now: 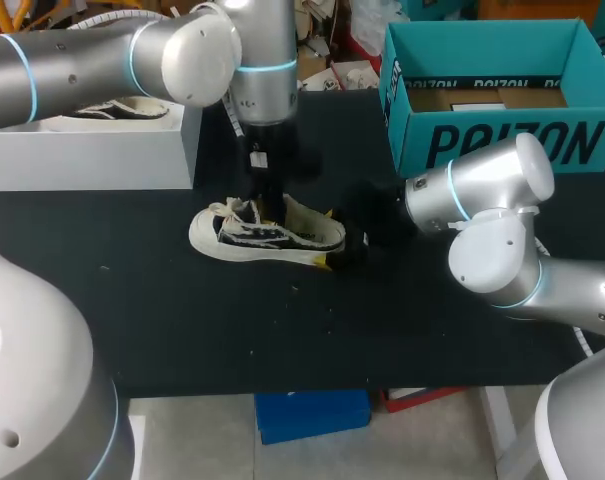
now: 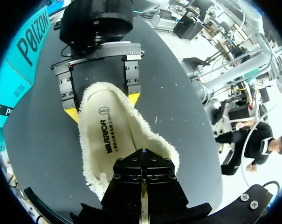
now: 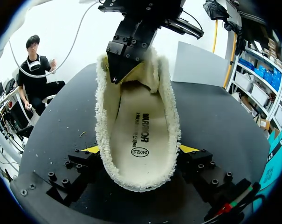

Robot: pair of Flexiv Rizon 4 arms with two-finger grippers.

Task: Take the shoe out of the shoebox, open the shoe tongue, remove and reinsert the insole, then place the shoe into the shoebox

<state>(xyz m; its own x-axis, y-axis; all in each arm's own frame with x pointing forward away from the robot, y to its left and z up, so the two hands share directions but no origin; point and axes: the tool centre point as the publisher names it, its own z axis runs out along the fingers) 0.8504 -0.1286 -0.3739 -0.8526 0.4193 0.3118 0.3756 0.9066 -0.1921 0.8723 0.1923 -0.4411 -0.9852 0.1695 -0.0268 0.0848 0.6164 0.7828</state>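
On table (image 1: pixel 182 330), shoe (image 1: pixel 267 235) clamped at heel between right fingers (image 3: pixel 80 164), left fingers (image 3: pixel 124 53) pressed together at tongue (image 3: pixel 143 77)

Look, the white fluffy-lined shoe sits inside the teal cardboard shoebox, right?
Not quite. The white fluffy-lined shoe lies on the black table, outside the teal cardboard shoebox. The head view shows this.
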